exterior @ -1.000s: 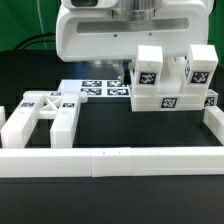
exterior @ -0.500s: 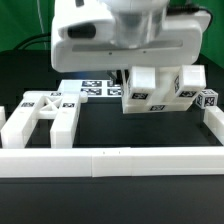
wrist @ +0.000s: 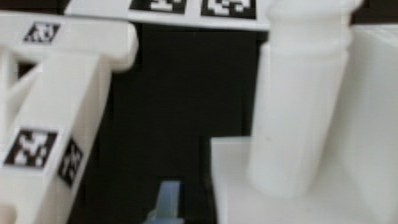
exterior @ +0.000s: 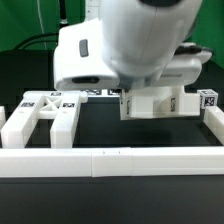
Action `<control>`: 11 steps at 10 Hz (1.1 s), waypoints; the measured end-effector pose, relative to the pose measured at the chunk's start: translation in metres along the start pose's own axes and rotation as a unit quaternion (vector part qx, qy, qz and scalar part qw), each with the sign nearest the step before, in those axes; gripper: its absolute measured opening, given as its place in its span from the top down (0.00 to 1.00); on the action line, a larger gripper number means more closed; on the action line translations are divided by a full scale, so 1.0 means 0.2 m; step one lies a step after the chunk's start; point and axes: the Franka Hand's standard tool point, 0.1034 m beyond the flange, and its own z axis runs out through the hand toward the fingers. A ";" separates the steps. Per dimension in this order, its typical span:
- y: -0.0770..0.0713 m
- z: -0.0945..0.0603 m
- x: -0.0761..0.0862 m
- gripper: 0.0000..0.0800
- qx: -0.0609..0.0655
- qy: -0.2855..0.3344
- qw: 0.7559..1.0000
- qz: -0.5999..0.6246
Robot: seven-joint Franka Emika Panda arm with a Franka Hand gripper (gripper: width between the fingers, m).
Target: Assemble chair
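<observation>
Exterior view: the big white robot body [exterior: 130,45] fills the top and hides the hand. Under it is a chunky white chair block [exterior: 155,103] with little black-and-white tags. It is low over the black surface [exterior: 100,128], but I cannot tell if it touches. A small cube [exterior: 208,99] with a tag is just beside the block, on the exterior view's right. A slotted panel [exterior: 40,113] lies well apart, on the exterior view's left. A long low white rail [exterior: 110,162] runs along the front.

Wrist view looks from up close and shows what the other view cannot — the hand [wrist: 169,207], a thin grey-blue tip, clenched tight. Near it a smooth round peg [wrist: 302,90] stands up from a flat white part [wrist: 311,190]. The slotted panel's square tags show big here, and the marker board [wrist: 196,7] peeks in at the edge. The pieces look dull white and boxy — only the peg is round.
</observation>
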 end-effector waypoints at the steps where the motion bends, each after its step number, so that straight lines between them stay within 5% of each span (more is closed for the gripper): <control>1: 0.01 0.02 0.02 0.96 -0.006 -0.026 1.000 0.008; 4: 0.02 0.04 0.01 0.48 -0.004 -0.014 1.000 0.010; 5: 0.03 0.05 0.02 0.48 -0.004 -0.016 1.000 0.011; 6: 0.04 0.05 0.02 0.26 -0.003 -0.016 1.000 0.013; 8: 0.09 0.01 0.01 0.19 0.002 -0.010 1.000 0.015; 11: 0.17 -0.08 -0.12 0.19 0.008 -0.011 1.000 0.013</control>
